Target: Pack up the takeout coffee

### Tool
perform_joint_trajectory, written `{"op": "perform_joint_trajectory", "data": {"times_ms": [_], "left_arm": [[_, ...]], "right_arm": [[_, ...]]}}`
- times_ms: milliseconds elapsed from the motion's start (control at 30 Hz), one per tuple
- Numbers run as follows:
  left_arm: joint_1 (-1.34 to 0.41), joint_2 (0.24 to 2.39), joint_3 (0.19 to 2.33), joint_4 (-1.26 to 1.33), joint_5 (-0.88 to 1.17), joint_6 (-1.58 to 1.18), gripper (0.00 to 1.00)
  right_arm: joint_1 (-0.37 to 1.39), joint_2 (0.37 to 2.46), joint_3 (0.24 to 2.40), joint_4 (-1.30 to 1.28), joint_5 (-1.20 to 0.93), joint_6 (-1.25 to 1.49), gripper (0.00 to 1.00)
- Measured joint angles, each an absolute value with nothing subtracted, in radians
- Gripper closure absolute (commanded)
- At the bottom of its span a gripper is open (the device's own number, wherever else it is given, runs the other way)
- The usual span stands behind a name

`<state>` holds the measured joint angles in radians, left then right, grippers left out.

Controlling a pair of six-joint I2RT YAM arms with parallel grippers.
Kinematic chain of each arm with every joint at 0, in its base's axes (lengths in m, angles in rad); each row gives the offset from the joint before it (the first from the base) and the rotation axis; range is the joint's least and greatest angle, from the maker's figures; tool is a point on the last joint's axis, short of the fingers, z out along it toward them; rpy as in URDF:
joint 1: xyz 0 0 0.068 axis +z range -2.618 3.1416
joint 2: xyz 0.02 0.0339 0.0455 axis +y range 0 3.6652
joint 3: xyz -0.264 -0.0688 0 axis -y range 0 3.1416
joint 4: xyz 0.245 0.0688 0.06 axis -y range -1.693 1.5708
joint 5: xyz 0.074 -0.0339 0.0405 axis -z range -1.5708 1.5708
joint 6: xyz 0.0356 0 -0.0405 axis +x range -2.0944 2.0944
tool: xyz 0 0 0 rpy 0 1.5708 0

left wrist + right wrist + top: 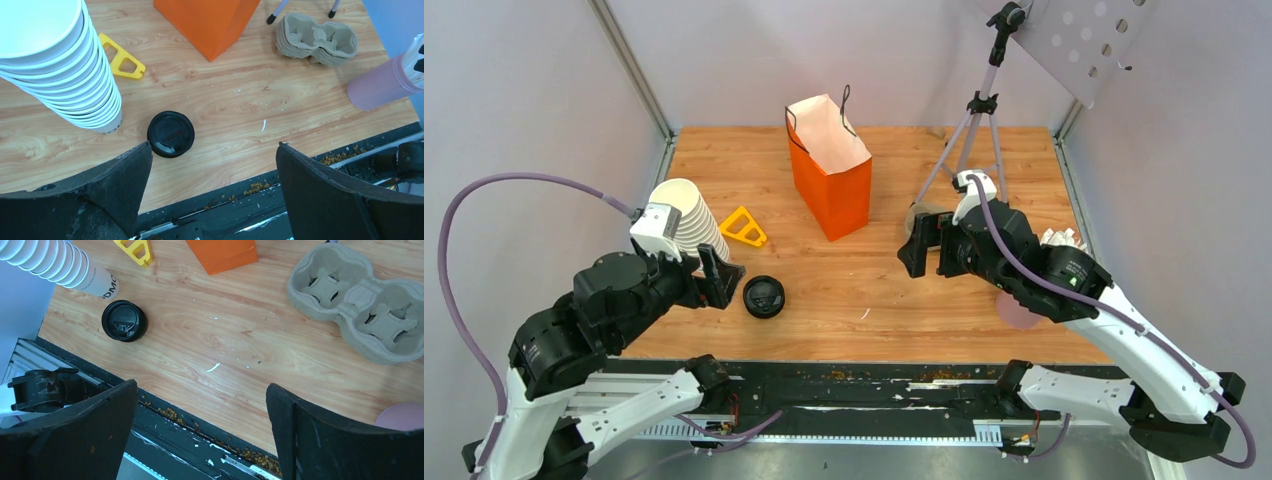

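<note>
Top external view: the black lid (764, 297) lies face up, its axis vertical, near the bench's (874, 300) front edge, left of centre, just beside the stack of white cups (686, 215). No cup stands beneath it. The left gripper (721, 278) and right gripper (931, 249) gape, empty. The wrist views show the pulp carrier (360, 302) whole. The orange bag (829, 165) stands upright mid-bench, on wood grain, between grey walls.
</note>
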<state>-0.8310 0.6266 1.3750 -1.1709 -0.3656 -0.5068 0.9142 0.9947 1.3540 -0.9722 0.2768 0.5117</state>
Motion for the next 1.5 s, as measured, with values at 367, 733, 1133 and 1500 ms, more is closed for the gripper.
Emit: {"op": "perform_joint_trajectory", "data": {"times_ms": [367,733,1133,1500], "left_arm": [[-0.831,0.659,1.375,-1.171,-0.466,-0.485,0.00],[-0.831,0.862,1.523,-1.129,-0.759,-0.366,0.05],[-0.588,1.026,1.696,-1.047,-0.790,-0.276,0.07],[-0.215,1.122,1.777,-1.110,-0.549,-0.316,0.28]], "right_arm": [[0.914,0.915,1.314,-0.937,0.279,0.518,0.00],[0.914,0.836,1.257,-0.853,0.207,0.490,0.01],[0.914,0.836,1.161,-0.818,0.076,0.451,0.01],[0.914,0.774,1.139,-0.802,0.040,0.446,0.01]]}}
